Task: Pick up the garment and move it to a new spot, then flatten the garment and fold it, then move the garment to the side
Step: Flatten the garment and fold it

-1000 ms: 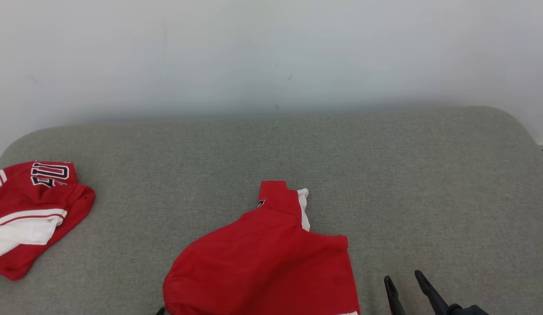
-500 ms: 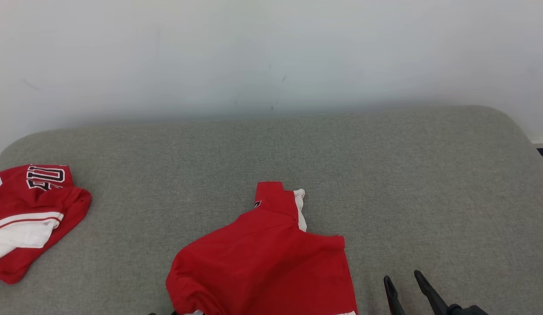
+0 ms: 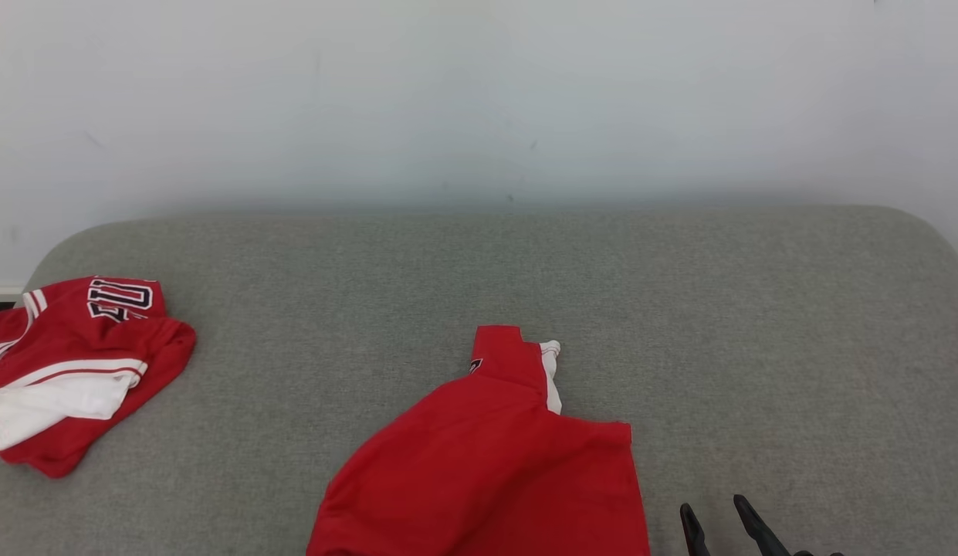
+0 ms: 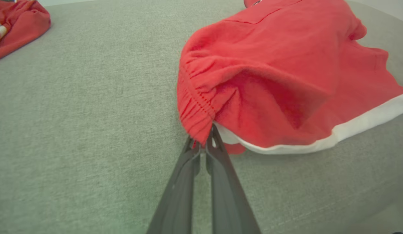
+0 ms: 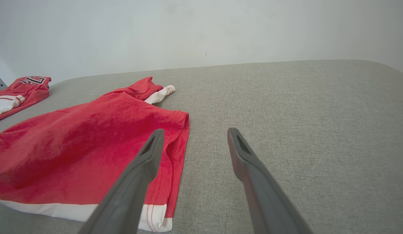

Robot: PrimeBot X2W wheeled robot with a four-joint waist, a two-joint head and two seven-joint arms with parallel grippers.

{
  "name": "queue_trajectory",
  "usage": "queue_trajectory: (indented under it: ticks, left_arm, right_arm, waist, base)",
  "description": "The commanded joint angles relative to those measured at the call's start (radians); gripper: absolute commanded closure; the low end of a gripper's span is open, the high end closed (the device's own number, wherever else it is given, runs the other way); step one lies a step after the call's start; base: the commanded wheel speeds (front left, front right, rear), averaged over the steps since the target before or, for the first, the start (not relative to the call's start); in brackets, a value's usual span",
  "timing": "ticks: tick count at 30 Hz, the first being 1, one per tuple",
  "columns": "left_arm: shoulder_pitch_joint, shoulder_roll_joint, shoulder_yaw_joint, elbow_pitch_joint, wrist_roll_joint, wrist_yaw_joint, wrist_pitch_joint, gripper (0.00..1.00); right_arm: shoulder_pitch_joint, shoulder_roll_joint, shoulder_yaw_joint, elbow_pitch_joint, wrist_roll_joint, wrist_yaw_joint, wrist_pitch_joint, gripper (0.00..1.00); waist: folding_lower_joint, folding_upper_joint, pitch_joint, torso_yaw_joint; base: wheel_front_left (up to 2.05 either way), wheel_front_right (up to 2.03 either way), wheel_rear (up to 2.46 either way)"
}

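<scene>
So in the left wrist view we had the left gripper [image 4: 203, 142] pinched right down, both dark fingers pressed together on the gathered, elastic-looking edge of the red garment [image 4: 279, 74], just below the middle of the frame. That corner of cloth was bunched up and raised a bit off the grey padded surface [image 4: 74, 113], with a white band running along the garment's lower edge toward the right of the frame.

In the head view the garment sat at bottom centre, cut off by the bottom edge, with a narrow red piece and a bit of white sticking up toward the middle. The right gripper [image 3: 712, 506] poked in at the lower right, just beside the garment's right edge. In the right wrist view its fingers stood wide apart with nothing between them, just bare grey fabric in the gap.

A second red-and-white garment [image 3: 69, 363] with dark lettering lay crumpled at the far left of the head view, well apart from ours. Plain white wall [image 3: 479, 93] ran across the top.
</scene>
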Motion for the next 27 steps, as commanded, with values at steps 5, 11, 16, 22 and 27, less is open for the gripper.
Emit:
queue_trajectory:
  ticks: [5,11,16,22,27]
  left_arm:
    - [0.068,0.052,-0.012,-0.107,-0.009,-0.014,0.033,1.0]
    - [0.095,0.071,-0.018,-0.184,-0.017,-0.002,0.07,1.0]
    - [0.105,0.064,-0.036,-0.159,-0.024,-0.008,0.076,1.0]
    - [0.109,0.065,-0.041,-0.109,-0.014,0.002,0.052,0.0]
    - [0.107,0.083,-0.053,-0.079,-0.009,-0.013,0.039,0.0]
  right_arm:
    - [0.019,-0.004,0.014,0.038,0.012,0.001,-0.005,0.0]
    - [0.01,-0.044,0.065,0.131,0.024,0.001,0.005,0.0]
    - [-0.012,-0.062,0.093,0.176,0.034,0.001,0.006,0.0]
    - [-0.013,-0.068,0.129,0.184,0.042,0.001,0.0,0.0]
    - [0.006,-0.088,0.175,0.178,0.053,0.001,-0.002,0.0]
  waist:
    - [0.0,0.0,-0.006,0.037]
    - [0.0,0.0,-0.003,0.05]
    - [0.0,0.0,-0.001,0.041]
    - [0.0,0.0,-0.004,0.031]
    - [0.0,0.0,-0.004,0.037]
  base:
    - [0.0,0.0,0.0]
    - [0.0,0.0,0.0]
    - [0.0,0.0,0.0]
    - [0.0,0.0,0.0]
    - [0.0,0.0,0.0]
